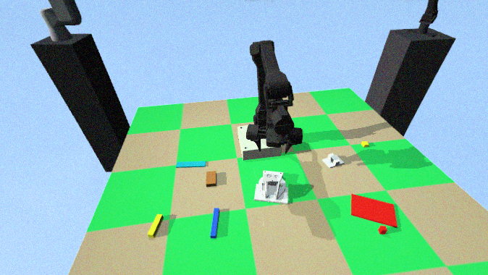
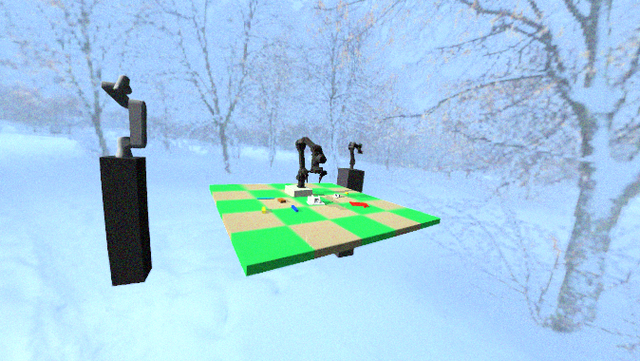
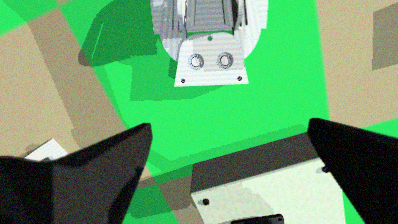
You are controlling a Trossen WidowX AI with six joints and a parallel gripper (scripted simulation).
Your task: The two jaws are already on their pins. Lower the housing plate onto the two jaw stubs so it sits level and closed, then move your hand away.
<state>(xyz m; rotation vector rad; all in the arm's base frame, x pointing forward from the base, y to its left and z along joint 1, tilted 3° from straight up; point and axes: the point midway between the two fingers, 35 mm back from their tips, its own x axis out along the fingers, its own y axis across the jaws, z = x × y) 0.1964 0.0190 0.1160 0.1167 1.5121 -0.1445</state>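
The white housing plate (image 1: 272, 176) (image 3: 210, 71) lies on top of the white assembly and looks level. In the wrist view two round stub ends (image 3: 196, 61) (image 3: 225, 60) show in its two larger holes. The two upright jaws below it are partly hidden. The assembly's white base (image 1: 260, 197) stands flat on the table; the assembly is small in the exterior view. My gripper (image 1: 273, 151) (image 3: 228, 128) is open and empty. It is up and back from the assembly, towards the arm's base, and touches nothing there.
The pale block (image 1: 261, 153) (image 2: 298, 191) (image 3: 265, 197) under the arm is close below the fingers. A small white bracket (image 1: 333, 161) (image 2: 336, 196) stands to the right. A brown block (image 1: 211, 179), blue bar (image 1: 215, 223) and red panel (image 1: 374, 210) lie around the assembly.
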